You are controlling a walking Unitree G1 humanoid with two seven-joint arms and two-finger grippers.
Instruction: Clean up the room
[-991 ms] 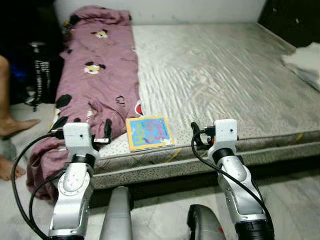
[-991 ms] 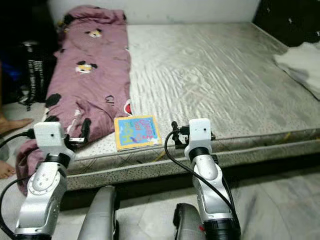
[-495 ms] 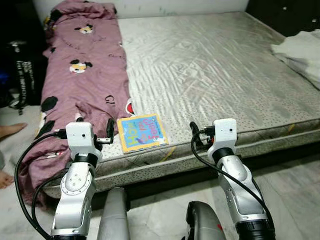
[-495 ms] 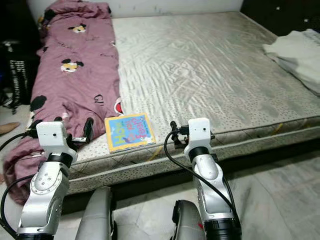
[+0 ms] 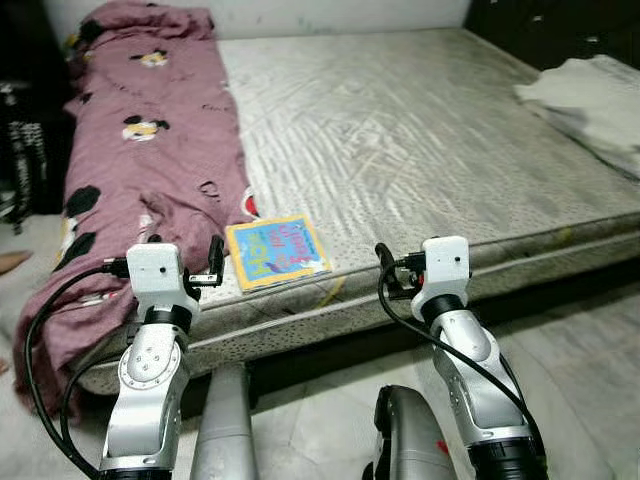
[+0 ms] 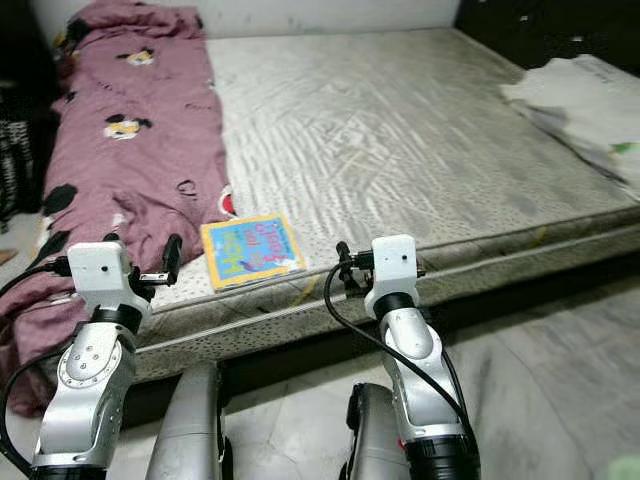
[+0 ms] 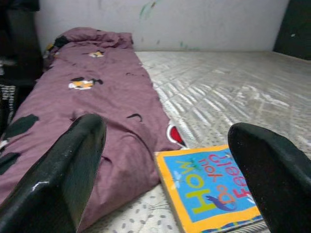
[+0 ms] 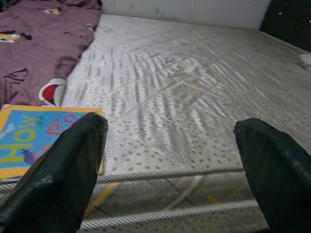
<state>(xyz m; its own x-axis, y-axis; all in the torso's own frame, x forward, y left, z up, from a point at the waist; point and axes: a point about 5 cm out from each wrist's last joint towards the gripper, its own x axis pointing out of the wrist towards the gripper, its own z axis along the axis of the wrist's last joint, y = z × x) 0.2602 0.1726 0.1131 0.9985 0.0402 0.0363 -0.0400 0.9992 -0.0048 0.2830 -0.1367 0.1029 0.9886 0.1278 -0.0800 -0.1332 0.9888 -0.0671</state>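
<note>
A blue and yellow picture book (image 5: 275, 250) lies flat near the front edge of the bare grey mattress (image 5: 420, 130). A purple cartoon-print blanket (image 5: 140, 150) runs along the mattress's left side and hangs over its front corner. A white crumpled cloth (image 5: 590, 95) lies at the far right. My left gripper (image 5: 185, 252) is open, held low in front of the blanket's edge, just left of the book (image 7: 209, 191). My right gripper (image 5: 405, 272) is open too, at the mattress edge right of the book (image 8: 29, 141). Nothing sits between either pair of fingers.
A black bag (image 5: 25, 150) stands on the floor left of the bed. Dark furniture (image 5: 545, 25) is at the back right. Grey tiled floor (image 5: 580, 380) spreads in front of the bed, with my own legs (image 5: 225, 430) below.
The camera has turned right and moved nearer, so the bed sits further left in the picture. The person's leg at the left has slid out. Both arms keep the same pose.
</note>
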